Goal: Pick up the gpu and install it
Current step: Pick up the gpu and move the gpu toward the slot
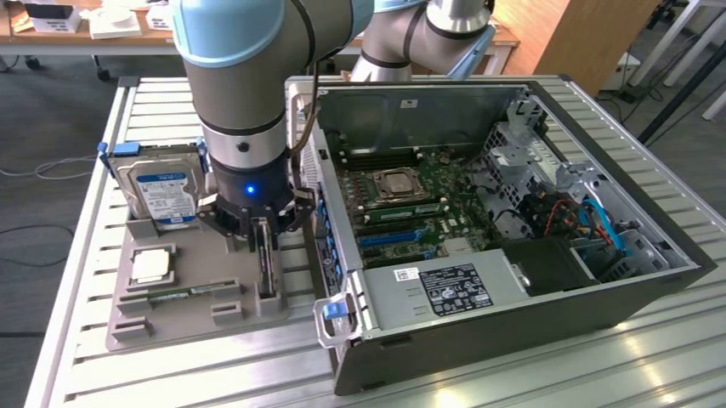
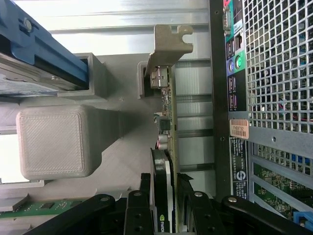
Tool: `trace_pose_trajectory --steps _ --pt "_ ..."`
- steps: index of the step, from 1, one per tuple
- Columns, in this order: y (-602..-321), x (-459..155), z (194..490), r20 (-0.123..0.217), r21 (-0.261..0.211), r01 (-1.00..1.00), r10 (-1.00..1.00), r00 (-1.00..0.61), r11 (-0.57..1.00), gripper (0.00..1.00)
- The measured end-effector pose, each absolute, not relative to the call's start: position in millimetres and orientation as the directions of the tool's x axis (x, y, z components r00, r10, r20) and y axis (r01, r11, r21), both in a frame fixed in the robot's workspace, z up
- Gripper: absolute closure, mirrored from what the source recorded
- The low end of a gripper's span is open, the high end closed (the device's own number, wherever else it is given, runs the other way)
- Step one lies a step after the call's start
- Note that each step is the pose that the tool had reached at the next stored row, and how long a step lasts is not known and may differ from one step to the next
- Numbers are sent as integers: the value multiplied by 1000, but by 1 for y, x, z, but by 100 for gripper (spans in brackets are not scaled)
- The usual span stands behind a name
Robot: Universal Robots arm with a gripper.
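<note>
The black 2-fingered claw (image 1: 264, 245) points straight down over the grey plastic parts tray (image 1: 210, 263). Its jaws are closed against both faces of the thin dark gpu card (image 2: 165, 122), gripping it near 1 end. The card stands on edge in a tray slot, with its silvery metal bracket (image 2: 168, 44) at the end away from the claw, just beside the open black computer case (image 1: 511, 340). A silver hard drive with a blue-white label (image 1: 162, 194) stands upright in the same tray.
</note>
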State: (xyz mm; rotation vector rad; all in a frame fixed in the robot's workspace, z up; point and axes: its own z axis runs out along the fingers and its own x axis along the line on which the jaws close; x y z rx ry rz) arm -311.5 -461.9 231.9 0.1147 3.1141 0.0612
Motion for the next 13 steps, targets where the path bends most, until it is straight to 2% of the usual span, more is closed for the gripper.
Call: trace_pose_trajectory --steps 2,3,4,13 --pt "-462 -311 232 -23 40 73 74 -997 997 66" --pt "-462 -311 232 -23 40 73 74 -997 997 72" --pt "-462 -311 232 -23 40 73 74 -997 997 73" --pt "-462 -311 232 -23 40 73 74 -997 997 73"
